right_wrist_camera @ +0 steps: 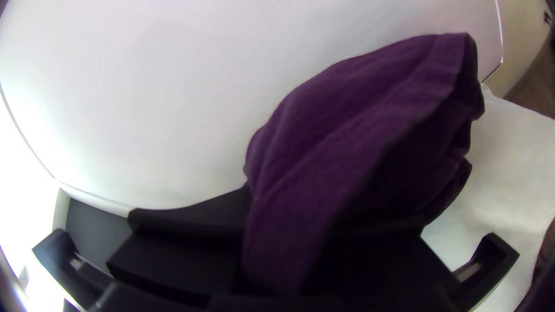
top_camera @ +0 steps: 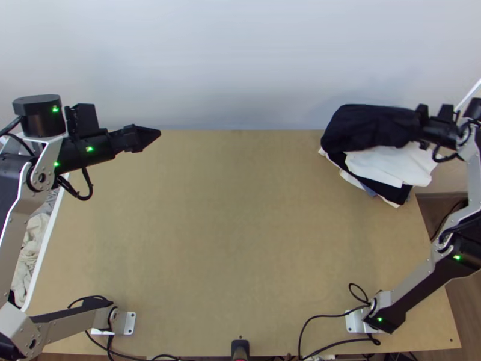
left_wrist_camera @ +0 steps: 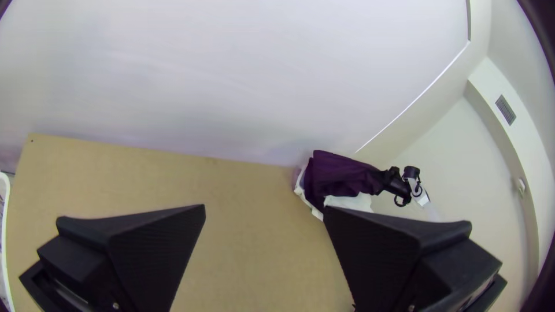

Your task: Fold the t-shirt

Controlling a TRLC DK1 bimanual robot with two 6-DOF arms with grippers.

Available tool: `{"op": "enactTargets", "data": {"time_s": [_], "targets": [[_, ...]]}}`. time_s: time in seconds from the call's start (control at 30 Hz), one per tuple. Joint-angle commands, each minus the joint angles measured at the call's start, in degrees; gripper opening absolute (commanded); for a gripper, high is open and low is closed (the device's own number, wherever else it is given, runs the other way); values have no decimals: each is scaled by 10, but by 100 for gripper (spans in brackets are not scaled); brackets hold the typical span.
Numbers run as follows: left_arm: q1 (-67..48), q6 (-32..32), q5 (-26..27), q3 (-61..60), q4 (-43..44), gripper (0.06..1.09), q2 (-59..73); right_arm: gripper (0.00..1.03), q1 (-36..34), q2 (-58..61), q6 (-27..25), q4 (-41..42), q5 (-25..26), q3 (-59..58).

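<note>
T-shirt [top_camera: 367, 127] is clamped in your right end effector [top_camera: 421, 120], over the garment pile [top_camera: 385, 165] beneath it; your left end effector [left_wrist_camera: 263, 211] stands apart; stacking appears in hand, so settle the cloth squarely, then release.

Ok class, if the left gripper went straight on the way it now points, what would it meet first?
Probably the white wall behind the table; the way there from the left gripper looks free, though depth is hard to judge.
</note>
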Motion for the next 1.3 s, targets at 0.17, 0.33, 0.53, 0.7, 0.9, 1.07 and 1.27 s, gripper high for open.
{"op": "enactTargets", "data": {"time_s": [0.17,0.33,0.53,0.7,0.9,1.07,1.27], "targets": [[2,7,4,-6,7,105,-11,3,-44,-26,-122,-57,30,-30],[2,7,4,-6,7,105,-14,3,-47,-30,-130,-65,40,-30],[2,7,4,-6,7,105,-18,3,-34,-53,-128,-69,40,-23],[2,5,4,-4,7,105,-26,3,-32,-50,-127,-70,71,-25],[2,5,4,-7,7,105,-31,22,-50,-50,-158,-79,117,-47],[3,5,4,-5,7,105,-32,100,-96,-46,-180,-79,157,-62],[7,7,4,-2,7,105,-35,100,-170,-53,-196,-67,230,-42]]}}
